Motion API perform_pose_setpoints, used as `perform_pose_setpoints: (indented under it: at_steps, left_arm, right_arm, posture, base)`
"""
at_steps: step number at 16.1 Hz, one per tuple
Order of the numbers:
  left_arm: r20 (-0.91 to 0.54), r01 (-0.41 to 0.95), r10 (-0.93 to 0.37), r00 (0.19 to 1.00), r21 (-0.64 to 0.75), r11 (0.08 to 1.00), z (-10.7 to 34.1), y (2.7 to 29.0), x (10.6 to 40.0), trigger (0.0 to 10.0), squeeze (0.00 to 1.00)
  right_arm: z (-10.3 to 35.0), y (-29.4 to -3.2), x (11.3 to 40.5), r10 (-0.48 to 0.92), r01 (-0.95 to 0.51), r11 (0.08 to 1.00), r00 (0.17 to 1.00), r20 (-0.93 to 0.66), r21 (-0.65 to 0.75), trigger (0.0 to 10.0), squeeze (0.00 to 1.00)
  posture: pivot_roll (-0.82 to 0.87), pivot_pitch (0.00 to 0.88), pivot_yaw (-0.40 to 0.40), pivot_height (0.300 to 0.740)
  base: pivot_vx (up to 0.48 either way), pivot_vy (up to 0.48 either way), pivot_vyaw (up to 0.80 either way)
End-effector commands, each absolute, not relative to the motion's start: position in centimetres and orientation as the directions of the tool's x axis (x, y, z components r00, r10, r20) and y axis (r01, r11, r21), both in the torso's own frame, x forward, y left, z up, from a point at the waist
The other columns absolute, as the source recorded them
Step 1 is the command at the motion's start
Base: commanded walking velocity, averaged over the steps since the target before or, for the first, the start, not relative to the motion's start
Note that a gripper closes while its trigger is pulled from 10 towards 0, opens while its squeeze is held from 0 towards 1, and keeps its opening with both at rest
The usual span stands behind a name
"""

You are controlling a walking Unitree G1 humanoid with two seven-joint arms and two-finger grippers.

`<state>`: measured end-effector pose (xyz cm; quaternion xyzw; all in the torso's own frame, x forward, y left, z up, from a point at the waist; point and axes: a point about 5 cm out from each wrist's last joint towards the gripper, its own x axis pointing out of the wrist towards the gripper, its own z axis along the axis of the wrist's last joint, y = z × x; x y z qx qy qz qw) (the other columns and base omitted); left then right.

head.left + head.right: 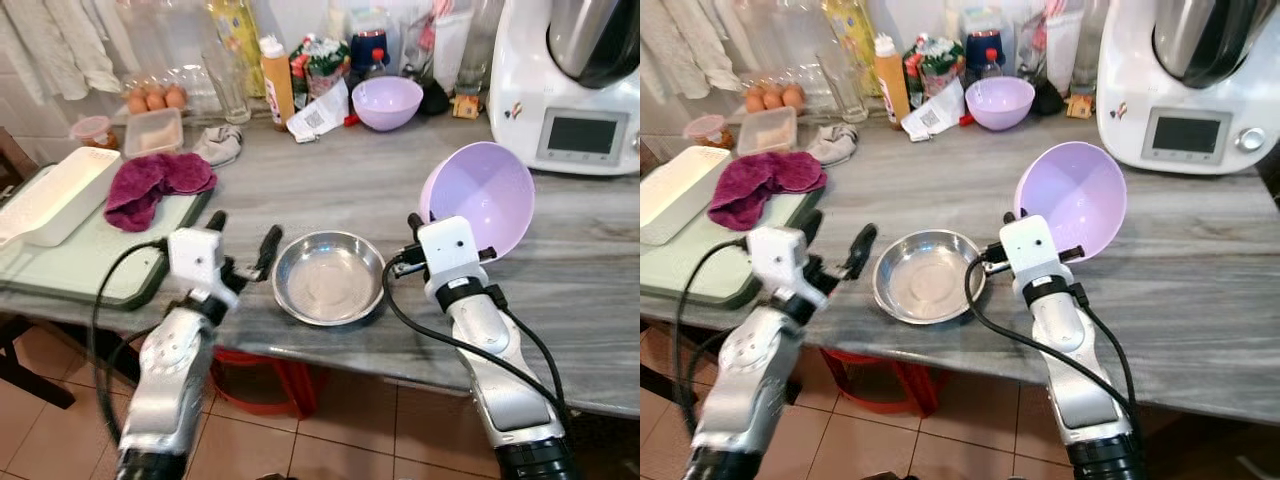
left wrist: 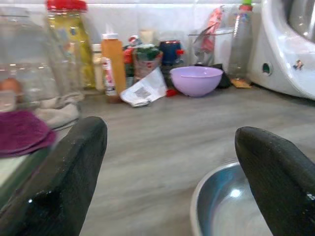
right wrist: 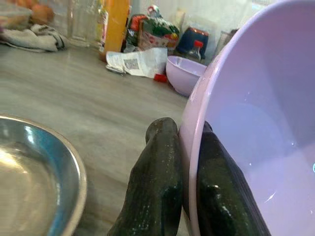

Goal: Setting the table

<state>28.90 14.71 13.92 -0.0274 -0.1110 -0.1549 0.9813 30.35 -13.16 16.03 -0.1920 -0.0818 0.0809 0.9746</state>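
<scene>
My right gripper (image 1: 418, 222) is shut on the rim of a lilac plastic bowl (image 1: 482, 208), which it holds tilted on edge above the grey counter (image 1: 330, 180). The rim sits pinched between the two black fingers (image 3: 157, 182). A shallow steel bowl (image 1: 328, 277) rests on the counter just left of it. My left gripper (image 1: 243, 236) hovers open at the steel bowl's left side, nothing between its fingers (image 2: 64, 182). A second lilac bowl (image 1: 387, 102) stands at the back of the counter.
A white kitchen machine (image 1: 570, 80) fills the back right. Bottles, jars, a glass and eggs (image 1: 155, 98) crowd the back edge. On the left lie a green board (image 1: 90, 262) with a magenta cloth (image 1: 155, 185) and a white tray (image 1: 60, 195). The counter edge is close.
</scene>
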Motion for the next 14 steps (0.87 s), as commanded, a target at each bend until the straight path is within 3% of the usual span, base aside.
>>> perform_pose_setpoints:
  at_steps: [1,5,14]
  left_arm:
    - [0.223,0.286,-0.28,0.934,0.008,0.958,13.9,15.3,28.5,10.0,0.0]
    - [0.17,0.278,-0.278,0.945,0.024,0.96,12.4,15.8,27.1,10.0,0.0]
    - [0.128,0.27,-0.271,0.954,0.02,0.963,11.1,15.9,25.9,10.0,0.0]
  right_arm:
    - [16.7,-12.7,30.1,0.224,-0.148,0.911,0.962,0.159,-0.386,10.0,0.0]
    - [17.3,-12.9,30.4,0.28,-0.18,0.875,0.946,0.166,-0.45,10.0,0.0]
    - [18.7,-11.7,32.0,0.435,-0.297,0.8,0.886,0.163,-0.522,10.0,0.0]
  posture:
    - [-0.12,0.121,0.081,0.74]
    - [-0.11,0.135,0.07,0.74]
    - [-0.1,0.149,0.052,0.74]
  base:
    - [0.0,0.0,0.0]
    - [0.0,0.0,0.0]
    - [0.0,0.0,0.68]
